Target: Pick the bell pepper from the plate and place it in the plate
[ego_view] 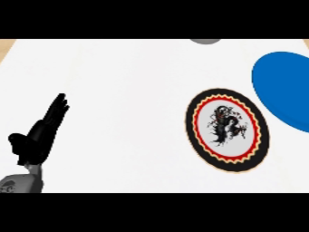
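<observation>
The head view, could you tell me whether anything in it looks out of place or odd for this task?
Yes: no bell pepper shows anywhere. The patterned plate and the blue plate both lie bare. Only the left hand shows, open and resting at the lower left; the right hand is out of view. A grey object is cut off at the top edge.

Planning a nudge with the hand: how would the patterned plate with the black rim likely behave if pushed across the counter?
The patterned plate lies flat on the smooth white counter, so it would probably slide rather than tip or roll. It looks rigid, so it should move as one piece. The blue plate sits close on its right; a push that way might make them collide.
</observation>
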You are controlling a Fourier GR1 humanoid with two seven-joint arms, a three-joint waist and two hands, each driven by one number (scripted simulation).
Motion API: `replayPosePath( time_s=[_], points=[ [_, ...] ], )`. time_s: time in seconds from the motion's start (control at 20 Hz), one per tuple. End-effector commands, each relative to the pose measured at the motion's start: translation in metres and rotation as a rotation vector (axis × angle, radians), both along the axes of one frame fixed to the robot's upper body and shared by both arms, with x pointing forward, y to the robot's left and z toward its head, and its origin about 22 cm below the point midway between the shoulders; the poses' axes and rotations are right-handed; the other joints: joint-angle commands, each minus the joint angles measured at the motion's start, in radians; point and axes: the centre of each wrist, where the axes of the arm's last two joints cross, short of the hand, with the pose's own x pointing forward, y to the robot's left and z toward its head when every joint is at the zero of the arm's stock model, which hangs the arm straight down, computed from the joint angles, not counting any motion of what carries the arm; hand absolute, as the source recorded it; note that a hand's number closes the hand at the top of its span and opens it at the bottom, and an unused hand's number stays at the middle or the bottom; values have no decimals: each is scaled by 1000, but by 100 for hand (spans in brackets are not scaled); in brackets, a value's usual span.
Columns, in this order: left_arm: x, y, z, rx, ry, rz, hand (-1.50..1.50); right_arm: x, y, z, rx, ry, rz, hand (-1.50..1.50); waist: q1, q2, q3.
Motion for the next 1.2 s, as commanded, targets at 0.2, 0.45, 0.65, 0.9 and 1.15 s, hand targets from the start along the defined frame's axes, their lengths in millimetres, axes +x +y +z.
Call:
replayPosePath(
  time_s=[0.2, 0.45, 0.65, 0.9, 1.15],
  points=[
    [-12, 13, 1, 3, 8, -4, 0, 29, 48, -32, 192, 39, -153, -150, 2, -2, 0],
    [-6, -4, -5, 10, 10, 3, 0, 31, 47, -32, 272, 112, -172, -150, 3, 2, 0],
    [-6, -13, 4, -5, -12, -13, 0, 34, 54, -39, 401, 25, -205, -150, 15, 6, 2],
    [-7, -6, 1, 9, -4, 7, 0, 9, 14, -30, 631, -98, -232, -150, 7, 5, 2],
    [-3, -2, -5, -3, -20, 13, 0, -42, -42, -27, 816, -132, -208, -150, -2, 12, 4]
  ],
)
